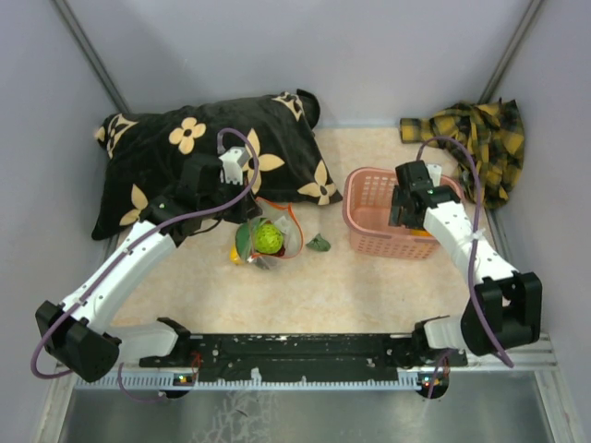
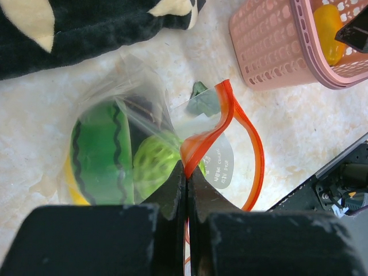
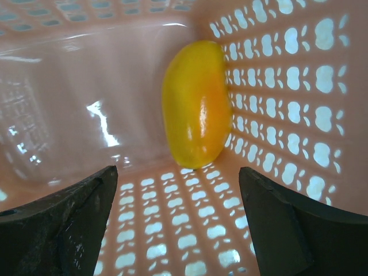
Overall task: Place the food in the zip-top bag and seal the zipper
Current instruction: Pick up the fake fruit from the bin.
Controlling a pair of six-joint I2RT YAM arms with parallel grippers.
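The clear zip-top bag [image 1: 268, 238] lies on the table with its mouth open. Inside it are a bumpy green ball [image 2: 152, 164] and a green striped piece [image 2: 100, 152]. My left gripper [image 2: 188, 169] is shut on the bag's red-orange zipper strip [image 2: 227, 112] and holds the mouth edge up; it also shows in the top view [image 1: 251, 197]. A dark green leafy piece [image 1: 319, 244] lies on the table right of the bag. My right gripper [image 3: 178, 218] is open inside the pink basket [image 1: 369, 175], just above a yellow mango-like piece [image 3: 195, 109] that rests against the basket wall.
A black pillow with cream flowers [image 1: 203, 152] lies behind the bag. A yellow plaid cloth [image 1: 476, 129] sits at the back right. The black base rail [image 1: 295, 349] runs along the near edge. Grey walls close in both sides.
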